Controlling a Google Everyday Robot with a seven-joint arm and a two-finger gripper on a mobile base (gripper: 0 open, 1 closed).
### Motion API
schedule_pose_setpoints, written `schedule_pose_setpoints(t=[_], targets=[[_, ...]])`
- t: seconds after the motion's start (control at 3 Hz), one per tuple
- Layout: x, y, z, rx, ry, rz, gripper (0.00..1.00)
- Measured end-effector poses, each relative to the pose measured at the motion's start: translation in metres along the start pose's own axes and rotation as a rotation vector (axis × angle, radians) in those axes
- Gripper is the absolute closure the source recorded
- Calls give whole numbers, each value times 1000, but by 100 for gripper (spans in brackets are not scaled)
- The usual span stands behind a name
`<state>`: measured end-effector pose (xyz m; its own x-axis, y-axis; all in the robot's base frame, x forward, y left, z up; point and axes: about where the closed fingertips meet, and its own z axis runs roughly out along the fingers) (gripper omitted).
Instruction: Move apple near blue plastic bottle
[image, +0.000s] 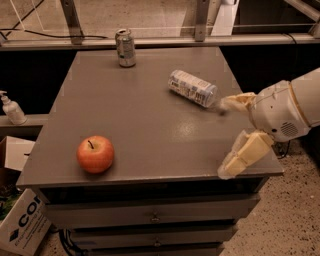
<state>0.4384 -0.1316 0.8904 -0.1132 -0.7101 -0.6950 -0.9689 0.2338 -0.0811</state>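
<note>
**A:** Where is the gripper at this moment?

**B:** The gripper (224, 139) is hanging at the right side of the frame, over the right rim of the table (150, 125). Its two fingers are standing wide apart, one above the other in the picture, and they are holding nothing.

**A:** And the apple?

**B:** The apple (95, 154) is sitting at the lower left of the frame, stem up, near the front edge of the table. It is lying well apart from the gripper, far to the left of it, with only bare tabletop between them.

**A:** And the blue plastic bottle?

**B:** The blue plastic bottle (193, 88) is lying on its side in the upper middle of the frame. Its long axis is running from upper left to lower right. The lower right end is pointing at the upper finger, just beside it. I cannot tell if they are touching.

**A:** So what is the coming move depending on?

**B:** In my judgement, the gripper is waiting much nearer to the bottle than to the apple. It is needing to cross leftward to the apple first. The apple is round, so the approach angle matters little. The bottle, however, may roll if the finger is brushing it.
</note>
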Motion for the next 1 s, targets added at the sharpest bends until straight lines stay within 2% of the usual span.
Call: schedule_pose_setpoints(t=[0.33,0.67,1.0], targets=[[0,25,24,-82,-183,9,0],[-9,27,22,-83,-218,6,0],[-9,27,22,-83,-214,5,0]])
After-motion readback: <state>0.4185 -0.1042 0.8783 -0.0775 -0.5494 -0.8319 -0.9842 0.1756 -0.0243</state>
